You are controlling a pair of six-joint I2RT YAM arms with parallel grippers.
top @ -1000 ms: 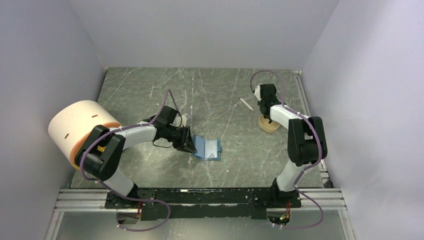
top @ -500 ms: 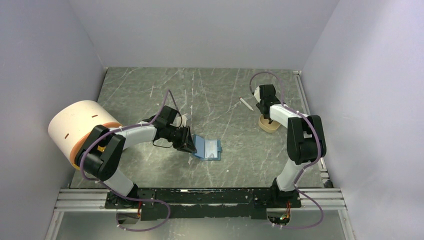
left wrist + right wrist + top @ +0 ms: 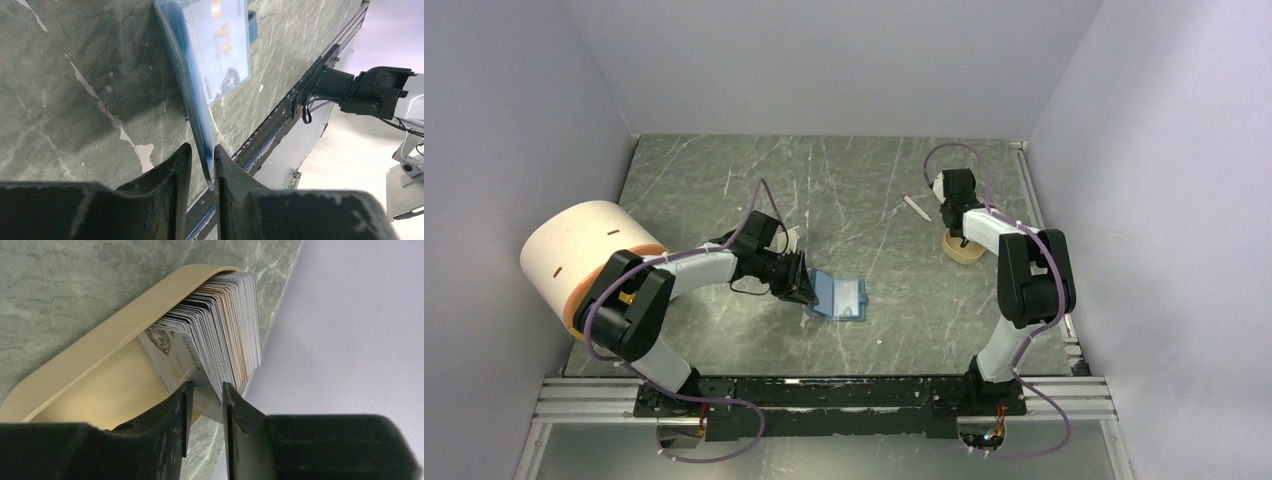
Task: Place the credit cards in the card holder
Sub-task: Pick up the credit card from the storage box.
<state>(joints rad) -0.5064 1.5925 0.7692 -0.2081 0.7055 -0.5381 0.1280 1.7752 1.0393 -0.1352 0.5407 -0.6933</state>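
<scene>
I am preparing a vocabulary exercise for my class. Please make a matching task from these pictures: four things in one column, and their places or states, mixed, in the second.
Things
1. card holder
2. credit cards
3. thin white stick
4. big white cylinder

Places or states
A. standing on edge, packed in the tan tray
B. at the left edge of the table
C. open, one flap between the left tool's open fingers
D. lying flat, beyond the tray

Pairs: 1-C, 2-A, 3-D, 4-B
</scene>
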